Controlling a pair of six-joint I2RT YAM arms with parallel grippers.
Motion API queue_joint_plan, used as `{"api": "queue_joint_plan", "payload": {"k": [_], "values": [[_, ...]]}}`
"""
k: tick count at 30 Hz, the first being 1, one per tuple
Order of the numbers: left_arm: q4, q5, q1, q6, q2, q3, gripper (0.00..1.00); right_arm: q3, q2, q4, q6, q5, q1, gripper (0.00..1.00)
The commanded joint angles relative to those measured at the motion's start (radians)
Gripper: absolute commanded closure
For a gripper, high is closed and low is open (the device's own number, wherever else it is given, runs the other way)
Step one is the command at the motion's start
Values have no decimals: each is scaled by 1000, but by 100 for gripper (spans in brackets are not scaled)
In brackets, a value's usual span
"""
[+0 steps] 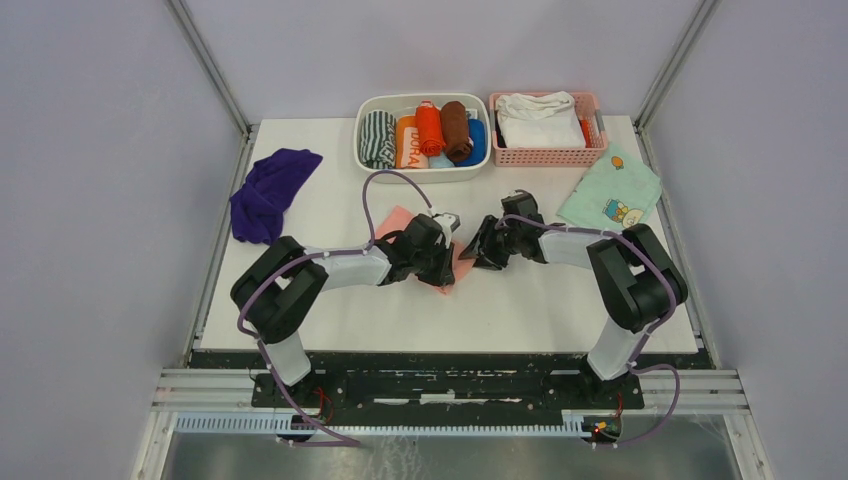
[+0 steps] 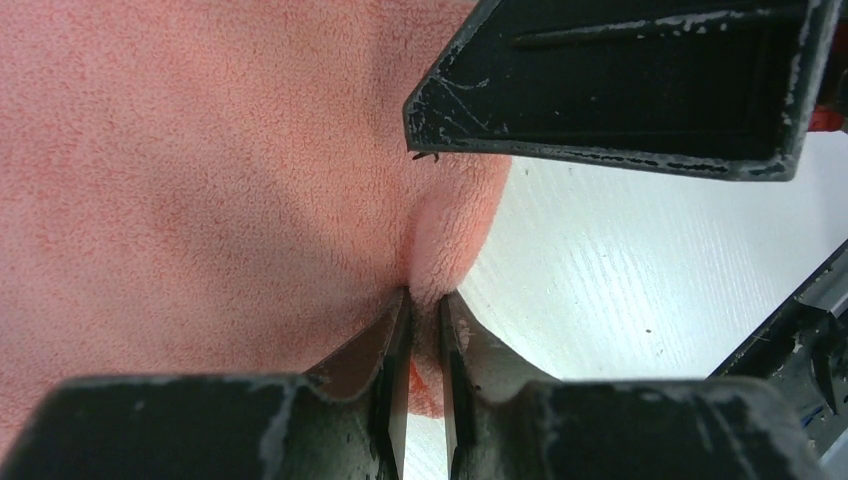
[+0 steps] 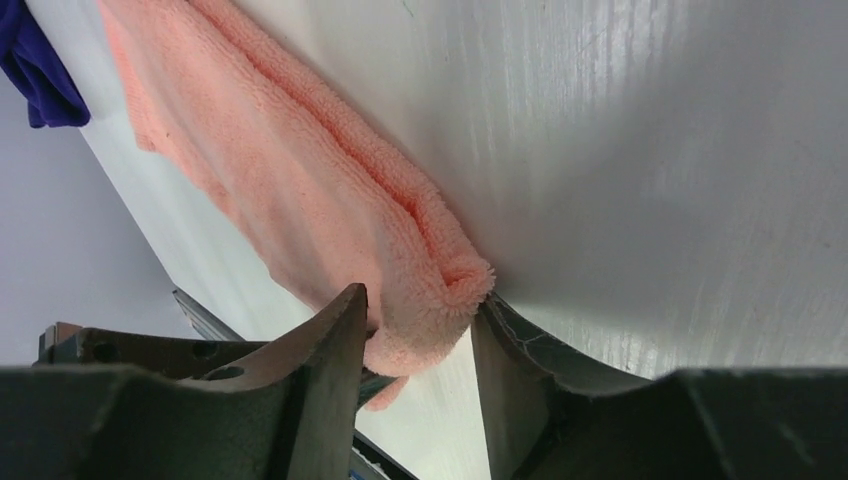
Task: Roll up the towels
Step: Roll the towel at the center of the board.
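The salmon-pink towel (image 1: 397, 222) lies mid-table, mostly hidden under my two grippers. In the left wrist view it (image 2: 200, 170) fills the left side, and my left gripper (image 2: 425, 305) is shut on a pinched fold at its edge. In the right wrist view the towel (image 3: 300, 180) is a long folded strip, and my right gripper (image 3: 420, 300) is closing on its thick folded end. From above, my left gripper (image 1: 440, 258) and my right gripper (image 1: 480, 250) nearly touch. The purple towel (image 1: 268, 192) lies crumpled at the far left, and a bit shows in the right wrist view (image 3: 35, 70).
A white bin (image 1: 365, 160) of rolled cloths and a pink basket (image 1: 545, 156) with a white folded cloth stand at the back. A mint-green cartoon-print cloth (image 1: 612, 192) lies at the right. The right gripper's black finger (image 2: 620, 80) crosses the left wrist view.
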Motion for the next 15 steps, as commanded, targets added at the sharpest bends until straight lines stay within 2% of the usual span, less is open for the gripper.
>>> {"api": "queue_joint_plan", "payload": {"k": [1, 4, 8, 9, 15], "values": [[14, 5, 1, -21, -16, -8, 77, 33, 37, -27, 2, 46, 8, 53], [-5, -12, -1, -9, -26, -5, 74, 50, 27, -88, -13, 74, 13, 62], [-48, -82, -30, 21, -63, 6, 64, 90, 9, -205, -34, 122, 23, 85], [-58, -104, -44, 28, -73, 9, 60, 99, 5, -224, -35, 130, 26, 89], [-67, -331, -157, 84, -129, 12, 41, 152, 11, -302, -20, 148, 37, 95]]}}
